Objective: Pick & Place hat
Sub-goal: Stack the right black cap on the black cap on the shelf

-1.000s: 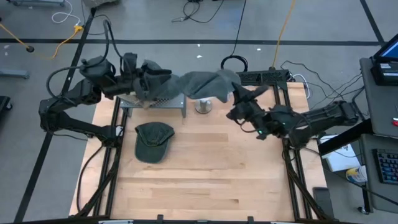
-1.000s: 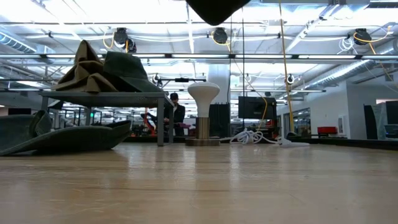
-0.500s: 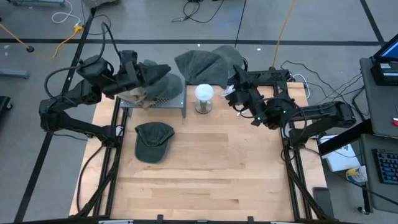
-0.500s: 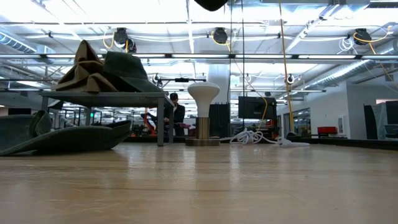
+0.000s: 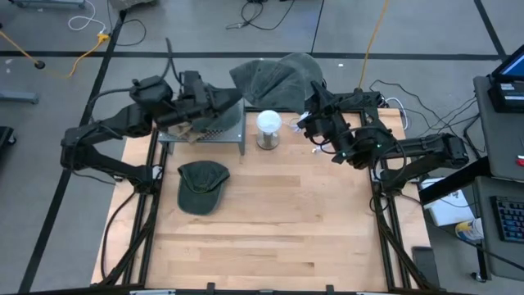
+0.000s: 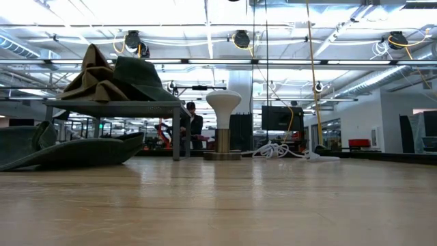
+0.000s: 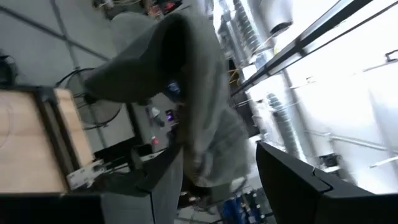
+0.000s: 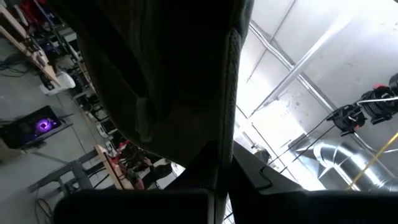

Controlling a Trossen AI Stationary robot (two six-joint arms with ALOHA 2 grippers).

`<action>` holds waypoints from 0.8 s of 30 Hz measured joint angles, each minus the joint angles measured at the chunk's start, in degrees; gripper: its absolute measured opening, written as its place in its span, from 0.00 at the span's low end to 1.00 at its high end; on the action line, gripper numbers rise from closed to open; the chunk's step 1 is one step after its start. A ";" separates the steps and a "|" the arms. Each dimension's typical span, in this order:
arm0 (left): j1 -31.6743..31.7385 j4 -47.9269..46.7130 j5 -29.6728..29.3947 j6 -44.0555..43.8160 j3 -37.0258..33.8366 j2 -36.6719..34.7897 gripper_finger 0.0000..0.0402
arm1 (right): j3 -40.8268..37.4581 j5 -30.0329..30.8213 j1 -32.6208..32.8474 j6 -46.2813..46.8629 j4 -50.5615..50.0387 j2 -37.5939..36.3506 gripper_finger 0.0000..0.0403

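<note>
Above the table's far edge, in the high view, the right gripper (image 5: 313, 105) is clamped on a grey hat (image 5: 274, 80), held just beyond the white stand (image 5: 268, 124). The left gripper (image 5: 221, 102) hangs part open over the rack (image 5: 214, 129). A green cap (image 5: 201, 185) lies flat on the table (image 5: 278, 229).

Low view: stand (image 6: 223, 109), rack with folded hats (image 6: 113, 78), cap (image 6: 65, 149).

Left wrist view: grey hat (image 7: 180, 81) ahead, apart from the fingers (image 7: 292, 180).

Right wrist view: hat cloth (image 8: 161, 74) pinched between closed fingers (image 8: 249, 168).

Landmark: white stand (image 5: 268, 129)
Blocked beside: metal rack (image 5: 210, 133)
Above: lifted grey hat (image 5: 274, 79)
Near-side table (image 5: 278, 221): bare beyond green cap (image 5: 201, 185)
</note>
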 joint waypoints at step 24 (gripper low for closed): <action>-0.17 7.00 1.44 -1.22 0.02 4.59 0.09 | 0.00 0.20 0.12 3.00 -1.56 0.00 0.04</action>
